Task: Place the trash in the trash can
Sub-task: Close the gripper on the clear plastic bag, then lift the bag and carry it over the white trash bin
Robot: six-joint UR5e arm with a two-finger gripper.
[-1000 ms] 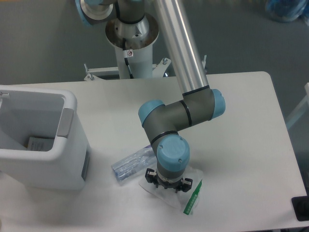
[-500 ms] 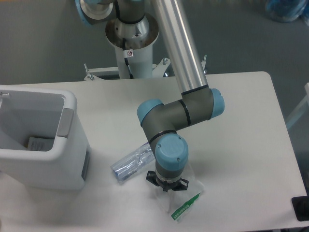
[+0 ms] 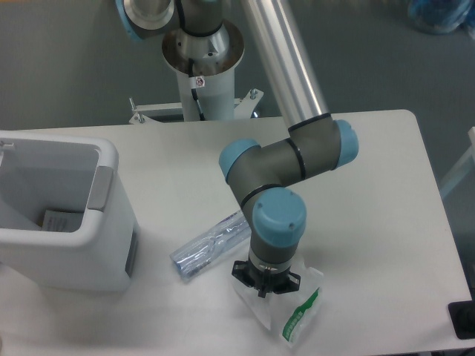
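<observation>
1. Where a white table fills most of the overhead view, a grey floor lies behind it and the robot's white pedestal stands at the table's far edge.
2. Reaching from that pedestal, the UR5e arm slants down over the table; compared with half a second ago, its wrist has shifted toward the right and higher above the table.
3. At the left edge stands the trash can, a boxy white bin with a thick rounded rim and a grey side panel; a piece of paper lies inside it. It has not moved.
4. Between the bin and the wrist lies the clear plastic bottle on its side, near the bin but apart from it, unmoved. Its far end runs under the arm's wrist, so the arm hides that end.
5. From the gripper hangs the wrinkly clear plastic bag with its green strip, near the front edge; it has moved up and right along with the wrist.
6. Pointing straight down, the gripper holds the bag's left part. Its fingers are visible below the blue wrist cap, closed on the bag.
7. At the bottom right corner a small dark object is cut off by the frame.
</observation>
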